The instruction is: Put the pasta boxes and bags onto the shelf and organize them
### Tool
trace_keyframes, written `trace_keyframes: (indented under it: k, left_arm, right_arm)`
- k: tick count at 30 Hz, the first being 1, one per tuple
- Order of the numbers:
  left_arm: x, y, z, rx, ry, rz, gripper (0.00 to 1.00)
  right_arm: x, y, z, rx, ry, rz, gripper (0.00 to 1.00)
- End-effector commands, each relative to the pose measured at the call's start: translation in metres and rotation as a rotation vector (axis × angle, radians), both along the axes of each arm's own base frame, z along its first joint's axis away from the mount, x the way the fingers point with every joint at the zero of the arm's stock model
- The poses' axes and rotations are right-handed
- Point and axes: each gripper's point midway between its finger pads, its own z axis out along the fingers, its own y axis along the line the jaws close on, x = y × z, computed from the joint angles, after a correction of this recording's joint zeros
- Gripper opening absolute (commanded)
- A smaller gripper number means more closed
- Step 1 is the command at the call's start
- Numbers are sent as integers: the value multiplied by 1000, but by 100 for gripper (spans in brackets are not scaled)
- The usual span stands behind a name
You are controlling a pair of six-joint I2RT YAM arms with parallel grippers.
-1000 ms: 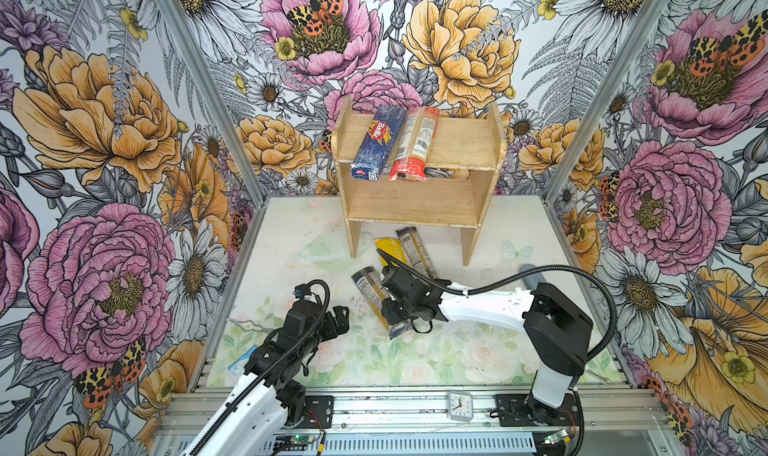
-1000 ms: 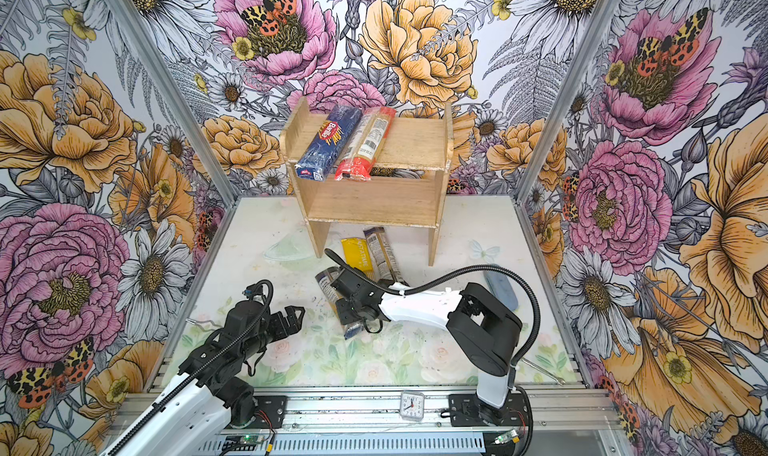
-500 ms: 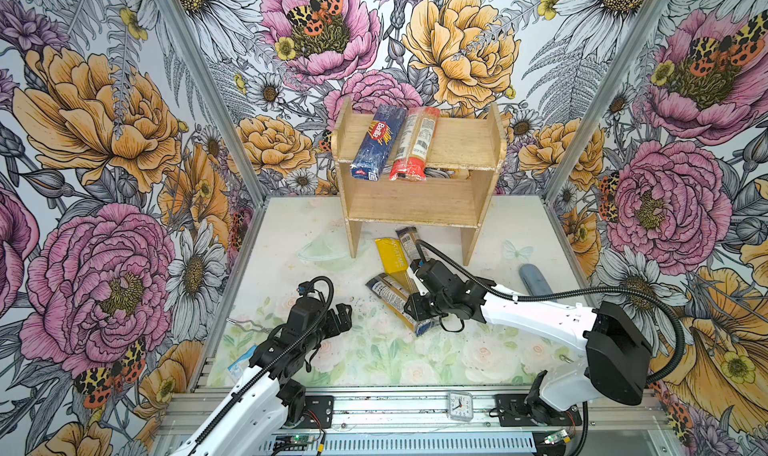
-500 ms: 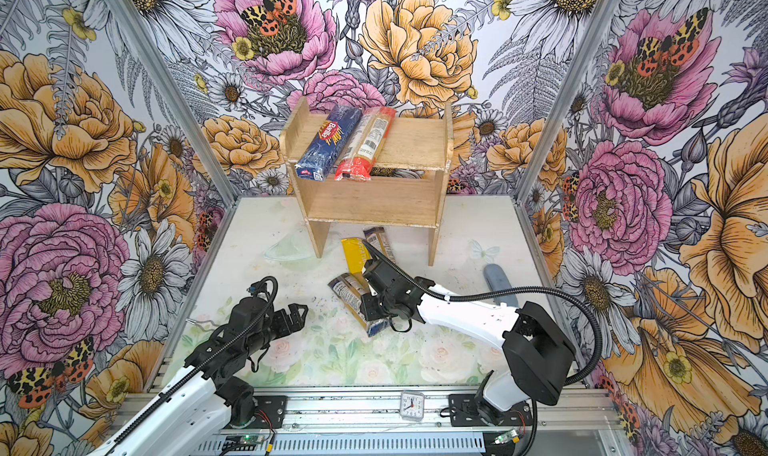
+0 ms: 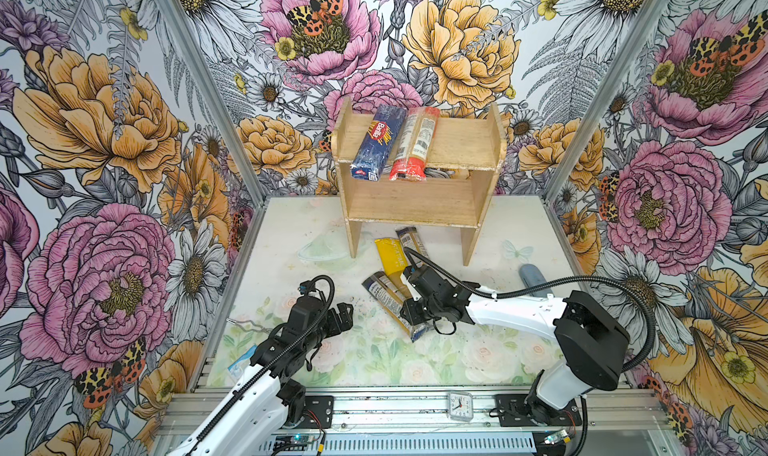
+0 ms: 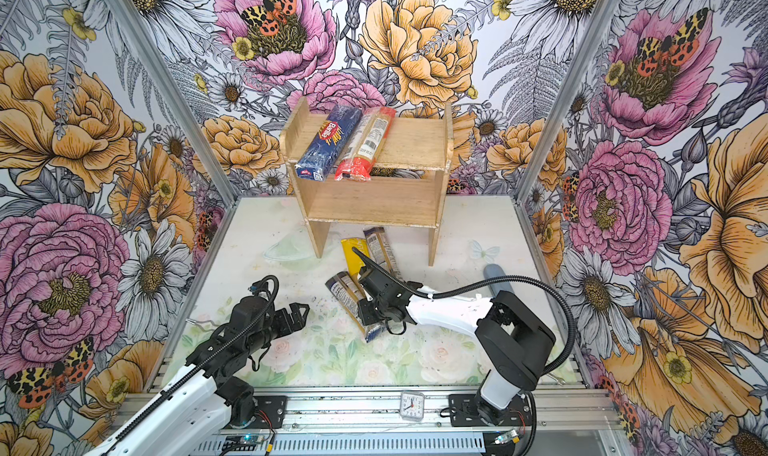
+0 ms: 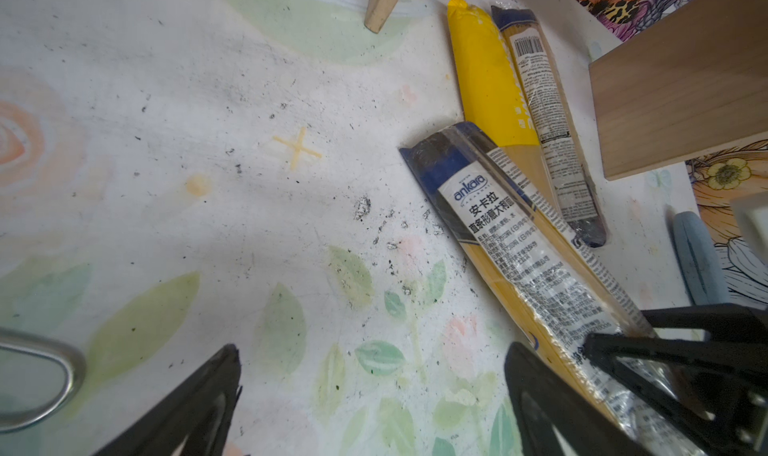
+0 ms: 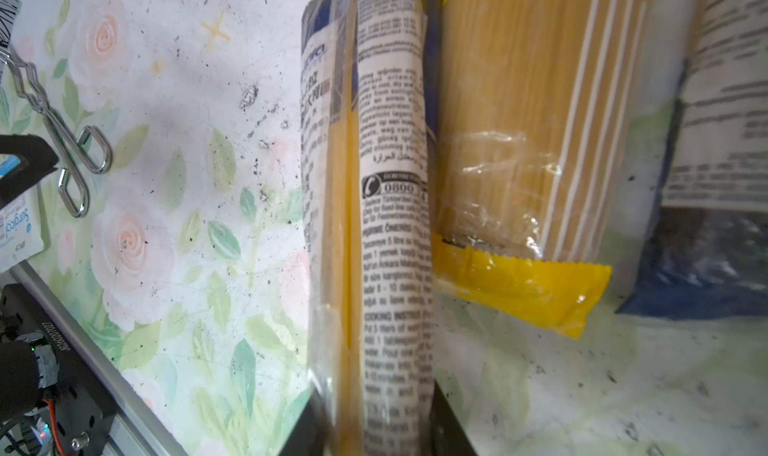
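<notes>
Right gripper (image 5: 409, 314), swung back leftward, pinches a grey-labelled bag (image 5: 382, 292) (left gripper (image 5: 343, 314) idles spread); next I lift it onto the shelf (image 5: 415, 202).

One pasta box (image 5: 376, 148), four pasta bags (image 5: 411, 146), one shelf (image 5: 457, 144).

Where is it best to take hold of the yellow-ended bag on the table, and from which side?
I would take the yellow-ended bag across its narrow width at the yellow far half, from above. It lies flat; a slim dark-ended bag lies along one long side, and the right gripper, shut on a grey-labelled bag, covers the near half.
</notes>
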Motion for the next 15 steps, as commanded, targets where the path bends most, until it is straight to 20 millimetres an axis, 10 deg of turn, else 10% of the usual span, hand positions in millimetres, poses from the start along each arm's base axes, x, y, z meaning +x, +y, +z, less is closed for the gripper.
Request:
trace_keyframes:
  k: [1,10,15]
  left_arm:
    - [2,-1,-1,-1,-16,-13,99]
    - [1,-1,-2,-2,-12,-16,99]
    - [0,-1,-3,-4,-12,-15,99]
  right_arm:
    - [-12,-16,-35,-124,55,1,0]
    - [-42,0,-72,-204,105,99,0]
    - [-46,-1,-77,-223,105,93,28]
